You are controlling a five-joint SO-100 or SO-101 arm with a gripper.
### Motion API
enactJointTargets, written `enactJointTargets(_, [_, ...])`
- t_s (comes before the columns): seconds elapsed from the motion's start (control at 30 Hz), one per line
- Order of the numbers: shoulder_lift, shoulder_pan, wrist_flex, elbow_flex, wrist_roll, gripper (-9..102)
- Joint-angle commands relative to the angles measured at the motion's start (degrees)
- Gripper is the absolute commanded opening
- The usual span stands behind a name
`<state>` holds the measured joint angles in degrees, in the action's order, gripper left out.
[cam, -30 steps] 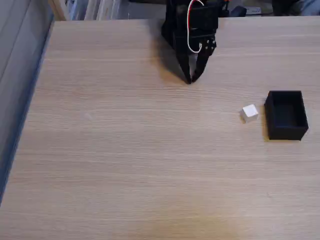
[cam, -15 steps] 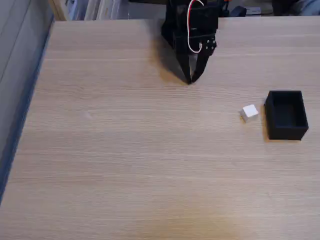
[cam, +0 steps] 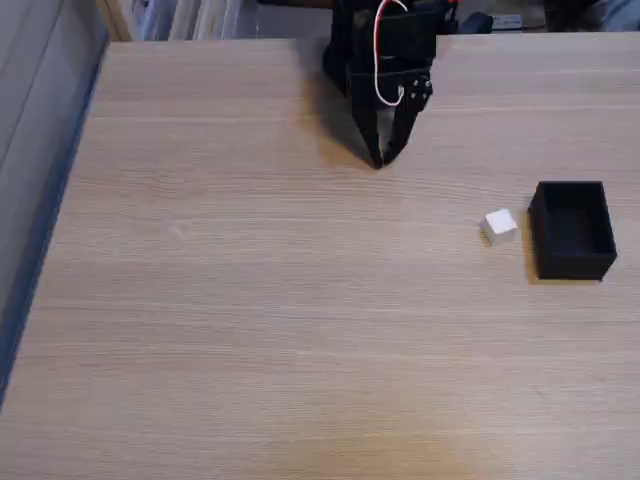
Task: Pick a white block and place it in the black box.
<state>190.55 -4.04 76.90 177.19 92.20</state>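
The fixed view shows a light wood-grain desk (cam: 250, 300) carrying all items. The black arm (cam: 385, 45), with a red-and-white wire (cam: 380, 60) looped over it, stands at the far edge, its tool (cam: 380, 160) pointing down at the desk with fingertips meeting, holding nothing. The black box (cam: 572, 230) sits open-topped near the right edge. The white block (cam: 498, 226) rests on the desk just left of the box, apart from it and well clear of the tool.
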Motion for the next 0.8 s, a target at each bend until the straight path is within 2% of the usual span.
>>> enactJointTargets(0.0, [0.35, 0.44, 0.26, 0.79, 0.88, 0])
enactJointTargets(0.3, [-0.53, 2.99, 0.35, -1.49, 2.90, 0])
enactJointTargets(0.53, [-9.14, 1.85, 0.53, -9.67, -0.79, 1])
enactJointTargets(0.67, [-16.61, -0.62, 1.85, -16.70, -3.96, 6])
enactJointTargets(0.77, [-22.32, -3.08, 3.16, -22.06, -5.45, 14])
